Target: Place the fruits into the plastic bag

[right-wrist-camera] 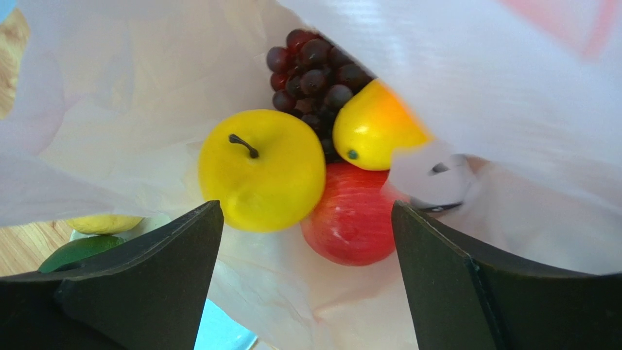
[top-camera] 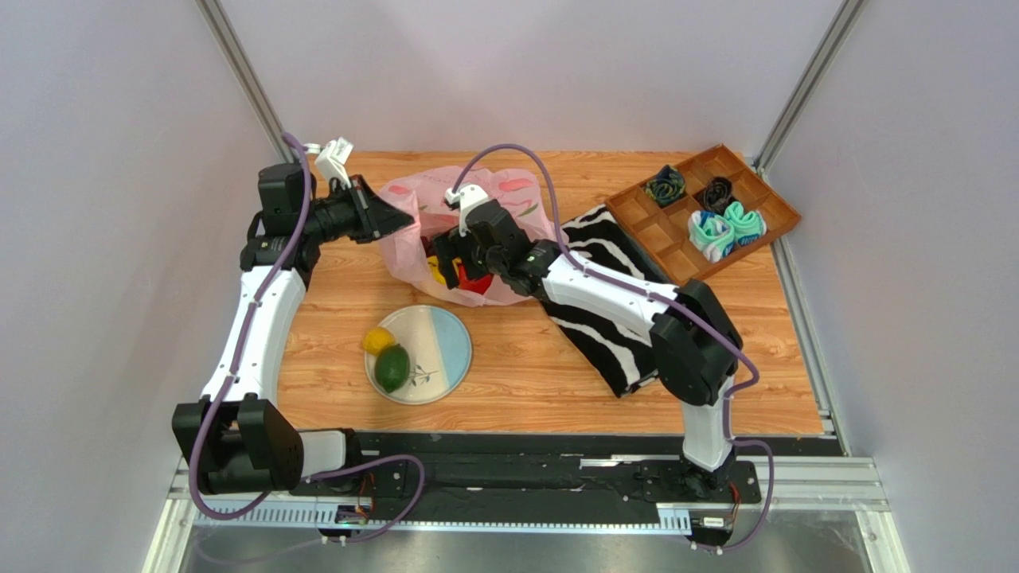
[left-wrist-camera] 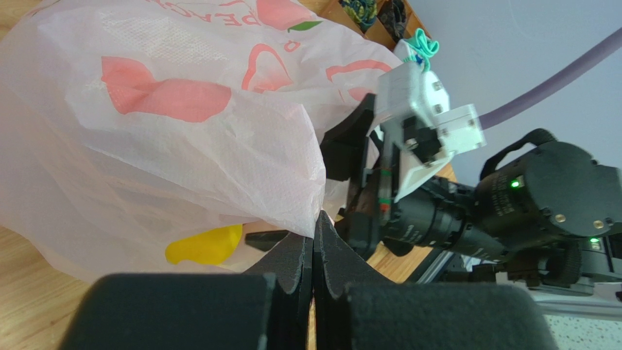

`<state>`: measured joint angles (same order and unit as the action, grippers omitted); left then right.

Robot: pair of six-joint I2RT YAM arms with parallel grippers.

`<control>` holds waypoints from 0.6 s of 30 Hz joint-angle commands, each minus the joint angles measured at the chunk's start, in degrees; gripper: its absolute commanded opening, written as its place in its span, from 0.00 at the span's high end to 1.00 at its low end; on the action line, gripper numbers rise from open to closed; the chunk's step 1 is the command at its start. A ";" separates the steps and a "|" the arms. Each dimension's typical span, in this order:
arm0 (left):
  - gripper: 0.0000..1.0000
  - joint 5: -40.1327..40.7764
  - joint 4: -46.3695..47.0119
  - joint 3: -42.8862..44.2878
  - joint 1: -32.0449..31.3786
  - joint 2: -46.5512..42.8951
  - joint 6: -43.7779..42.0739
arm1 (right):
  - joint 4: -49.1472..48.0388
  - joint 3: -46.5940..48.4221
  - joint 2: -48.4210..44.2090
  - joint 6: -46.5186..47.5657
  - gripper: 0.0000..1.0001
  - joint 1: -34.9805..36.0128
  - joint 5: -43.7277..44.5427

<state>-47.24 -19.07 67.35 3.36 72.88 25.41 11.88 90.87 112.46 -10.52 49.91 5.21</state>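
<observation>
The pink plastic bag lies at the back of the table with its mouth toward the front. My left gripper is shut on the edge of the plastic bag, and its fingertips pinch the film. My right gripper is open inside the bag's mouth, holding nothing. In the right wrist view, beyond the open right gripper, a yellow fruit, a red fruit, a mango and a grape bunch lie in the bag. A lemon and a green fruit sit on a plate.
A zebra-striped cloth lies under my right arm. A wooden compartment tray with rolled cloth bundles stands at the back right. Metal frame posts rise at both back corners.
</observation>
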 commanded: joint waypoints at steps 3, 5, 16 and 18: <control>1.00 -0.31 0.96 1.20 -0.10 0.07 -0.54 | -5.99 -4.73 -9.53 -0.81 0.13 -1.22 1.22; 1.00 -0.31 0.96 1.20 -0.10 0.07 -0.45 | -6.43 -5.96 -10.77 -0.90 0.19 -0.96 -0.54; 1.00 -0.30 0.96 1.20 -0.10 -0.02 -0.36 | -11.08 -13.35 -19.75 1.92 0.24 14.50 -1.87; 1.00 -0.39 1.05 1.20 -0.10 -0.11 -0.27 | -11.35 -12.65 -18.08 0.77 0.23 17.31 -3.18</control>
<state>-47.24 -19.07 67.35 3.36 72.88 25.41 4.80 78.11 94.39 -9.15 62.43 3.95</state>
